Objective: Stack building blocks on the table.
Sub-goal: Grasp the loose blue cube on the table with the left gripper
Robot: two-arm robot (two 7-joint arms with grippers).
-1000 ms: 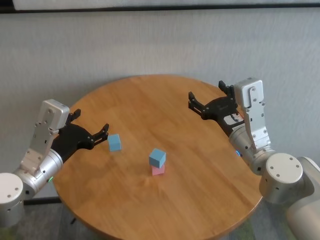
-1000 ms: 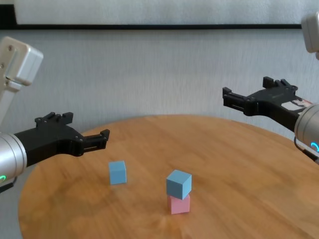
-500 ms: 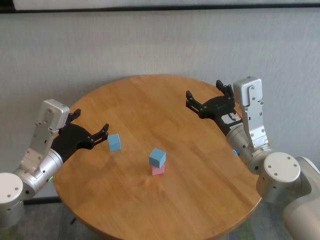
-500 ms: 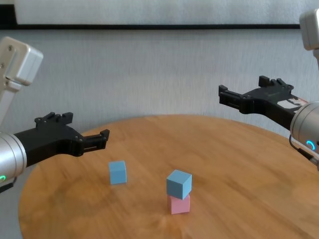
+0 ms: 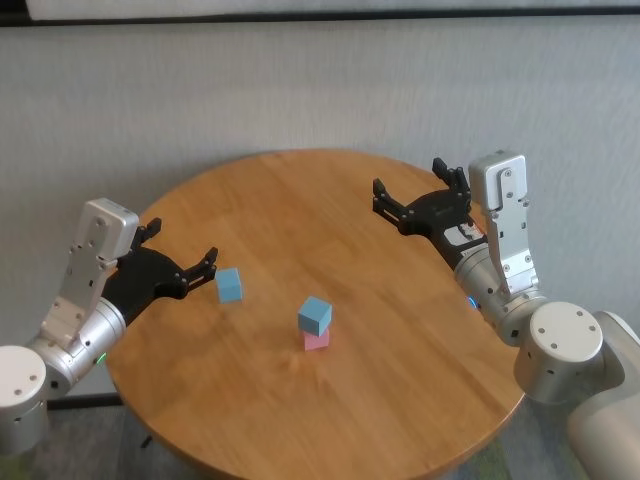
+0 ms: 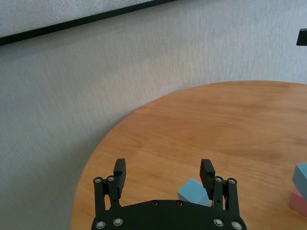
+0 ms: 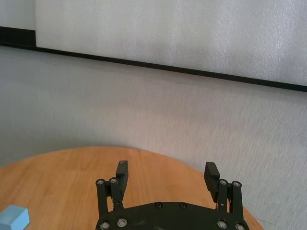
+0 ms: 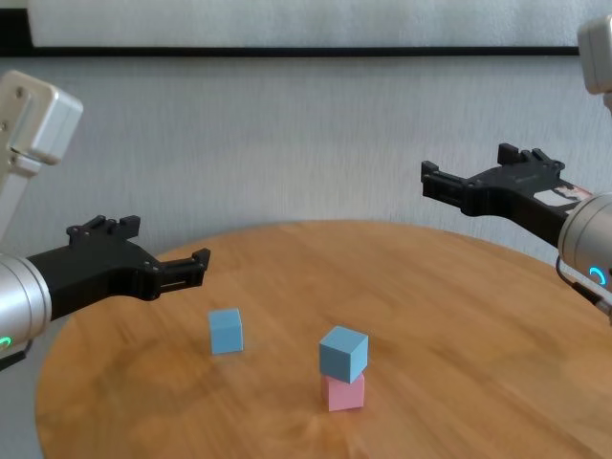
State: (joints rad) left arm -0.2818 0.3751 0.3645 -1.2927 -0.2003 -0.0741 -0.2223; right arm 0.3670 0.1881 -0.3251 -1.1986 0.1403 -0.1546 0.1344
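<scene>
On the table [image 5: 300, 200], one light blue block [image 5: 314, 315] sits slightly turned on top of the pink block [image 5: 316, 340] near the middle. In the chest view these are the blue block [image 8: 343, 352] and the pink block [image 8: 344, 392]. The second light blue block [image 5: 229, 285] lies alone to their left and also shows in the chest view [image 8: 226, 331]. My left gripper [image 5: 182, 243] is open and empty, hovering just left of the lone block, which shows past its fingers in the left wrist view [image 6: 192, 190]. My right gripper [image 5: 409, 180] is open and empty above the table's far right.
The round table's edge curves close behind both grippers, with a grey wall [image 5: 300, 90] beyond it. The right wrist view shows my right gripper [image 7: 167, 168] over the far rim and a light blue block [image 7: 13, 216] at a corner of the picture.
My right gripper has shifted very slightly toward the table's middle. The left arm and the three blocks have not moved.
</scene>
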